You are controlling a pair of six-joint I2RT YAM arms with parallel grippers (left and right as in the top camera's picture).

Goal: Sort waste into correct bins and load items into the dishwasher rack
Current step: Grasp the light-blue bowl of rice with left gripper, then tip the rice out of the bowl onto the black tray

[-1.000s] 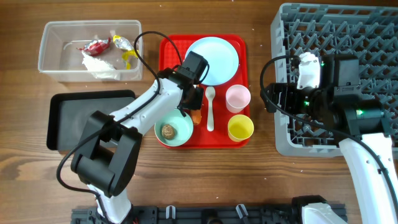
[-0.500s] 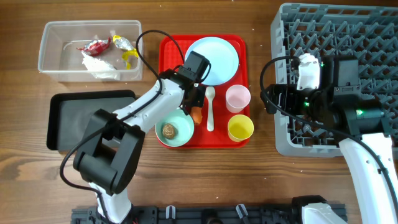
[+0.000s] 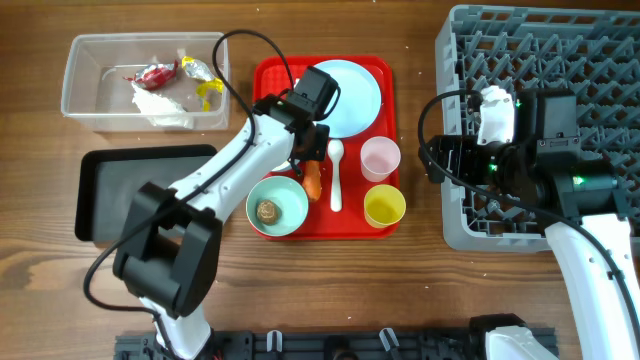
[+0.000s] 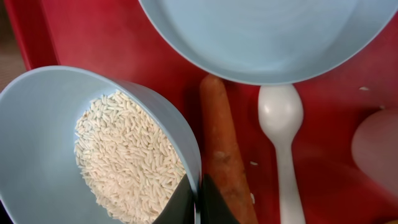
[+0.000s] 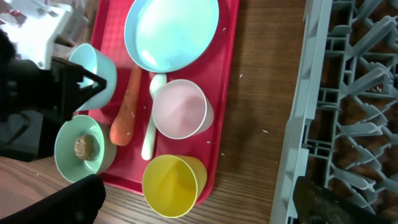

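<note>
Left pincer (image 4: 194, 200) clamps the rice bowl (image 4: 37, 124) by its rim; light, stiff, probably slick, and tilting would spill grains (image 4: 127, 155).

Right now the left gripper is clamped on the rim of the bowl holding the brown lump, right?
Wrong bowl: the left gripper is clamped on the rim of the bowl holding white rice grains, per the left wrist view.

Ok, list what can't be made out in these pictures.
Rice bowl: overhead, hidden under the left gripper pinching its rim.
Pink cup: left wrist view, blurred and cut by the right edge.
Rack: overhead, the right arm covers its middle.
Black bin: overhead, the left arm crosses its right end.
</note>
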